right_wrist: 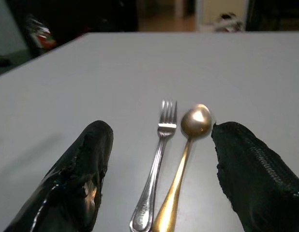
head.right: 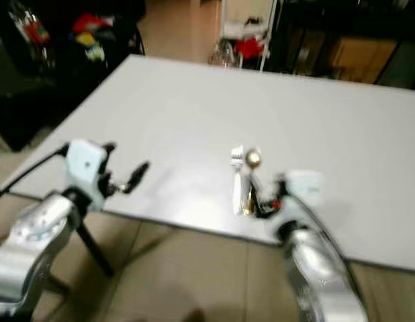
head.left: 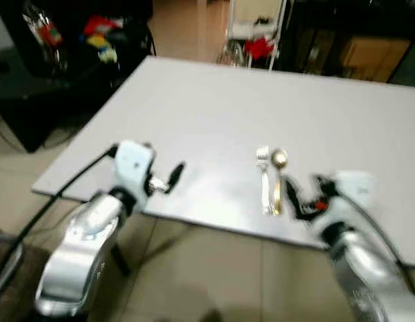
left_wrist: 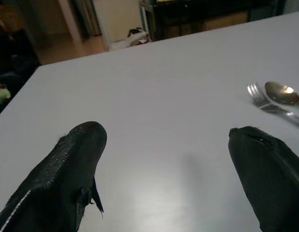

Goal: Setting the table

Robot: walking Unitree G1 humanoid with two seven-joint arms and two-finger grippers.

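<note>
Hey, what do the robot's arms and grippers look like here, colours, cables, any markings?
Both arms are shiny silver tubes ending in a white wrist block. The left gripper and right gripper each have two long black fingers with a rough, textured surface. A black cable runs along the left arm, another along the right. There is a small red mark at the right wrist.
</note>
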